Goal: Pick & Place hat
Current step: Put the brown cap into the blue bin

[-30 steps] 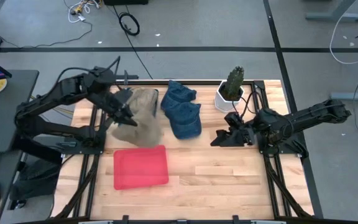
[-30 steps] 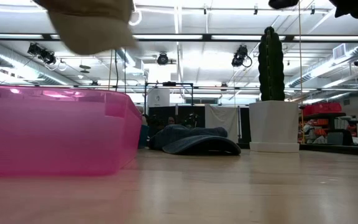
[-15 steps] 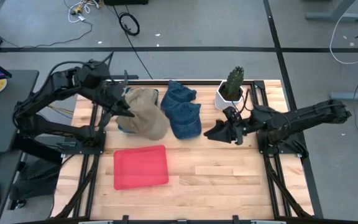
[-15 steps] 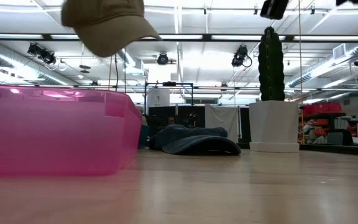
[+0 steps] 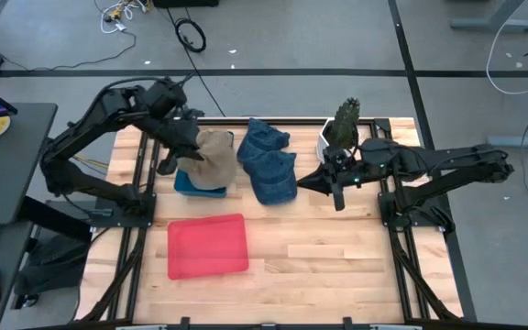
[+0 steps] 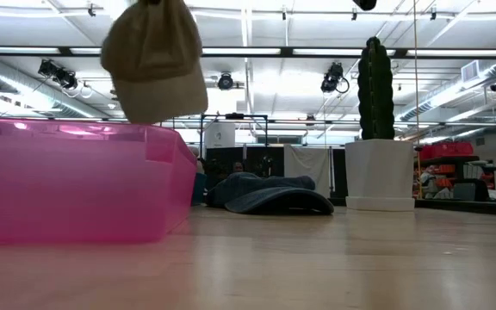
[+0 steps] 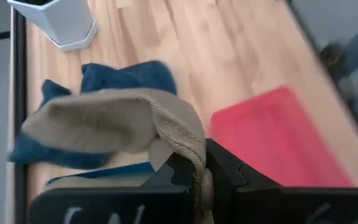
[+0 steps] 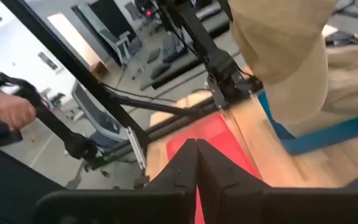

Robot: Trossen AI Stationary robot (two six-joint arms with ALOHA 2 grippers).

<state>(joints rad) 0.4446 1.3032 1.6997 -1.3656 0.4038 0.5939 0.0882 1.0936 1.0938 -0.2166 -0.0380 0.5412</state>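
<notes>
Above the back left of the worktop (image 5: 337,266), your left end effector (image 7: 201,177) is clenched on the tan hat (image 5: 211,156), pinching a fold of its fabric between the fingers (image 7: 229,171). The hat hangs clear of the wood; in the low view it dangles (image 6: 155,62) above the pink bin (image 6: 76,181), crown up. From overhead it sits over a blue-edged thing (image 5: 191,183) at the worktop's back left, just beside the denim hats (image 5: 269,163).

Those denim hats lie in a heap at the back middle, on the wood, between the tan hat and the cactus (image 5: 345,121). The cactus stands upright in its white pot (image 6: 380,176) at the back right.

The bin (image 5: 207,246) rests on the front left part of the worktop, well apart from the lifted hat and nearer the front edge.

Your right end effector (image 5: 328,181) hovers over the worktop just right of the denim heap, near the pot. Its fingers (image 8: 182,165) are pressed together with nothing between them. It points toward the left arm.

A person's hand (image 8: 8,109) shows at the edge of the right wrist view, off the worktop.
</notes>
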